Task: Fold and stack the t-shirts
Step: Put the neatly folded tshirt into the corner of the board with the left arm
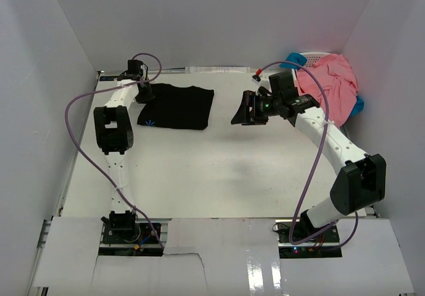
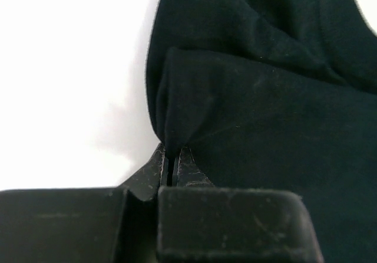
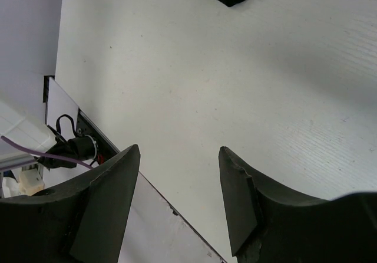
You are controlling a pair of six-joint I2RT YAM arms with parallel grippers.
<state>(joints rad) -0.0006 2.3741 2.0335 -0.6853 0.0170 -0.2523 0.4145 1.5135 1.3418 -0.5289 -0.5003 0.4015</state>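
Top external shows left tool point(image 2: 172, 155) pinching black t-shirt point(image 1: 180, 107), lengthwise left-right; right tool point(image 3: 178, 152) wide.

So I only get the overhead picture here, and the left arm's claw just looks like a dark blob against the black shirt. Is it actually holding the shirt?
Observer: Yes. The left wrist camera shows the left gripper pinched shut on a folded edge of the black t-shirt.
Operator: And the other claw, over the middle of the table?
Observer: Its own wrist camera shows the right gripper with its fingers spread wide apart. There is nothing between them, and only the white table shows below.
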